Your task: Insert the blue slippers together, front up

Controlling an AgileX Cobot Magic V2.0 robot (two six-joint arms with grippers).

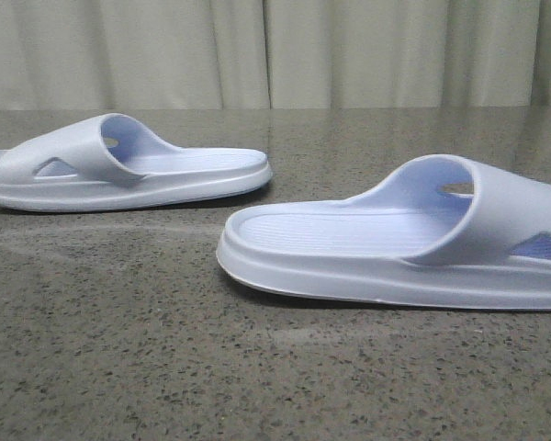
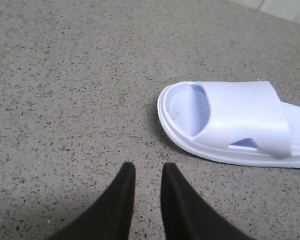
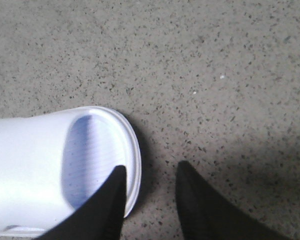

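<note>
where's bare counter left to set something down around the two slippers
Bare speckled counter runs along the whole near edge, in front of both slippers. A diagonal strip stays free between the far-left slipper and the near-right slipper. More lies behind the right slipper, toward the curtain. Tightest: the right claw at that slipper's toe rim.

This looks like a staged indoor test bench, perhaps a lab, though the narrow views leave that uncertain. A grey speckled stone-look tabletop (image 1: 285, 367) fills all the ground beneath and ahead of both black pincers, and a pale, pleated fabric curtain (image 1: 367, 50) closes off the far edge, well beyond them, hiding any room behind it.
</note>
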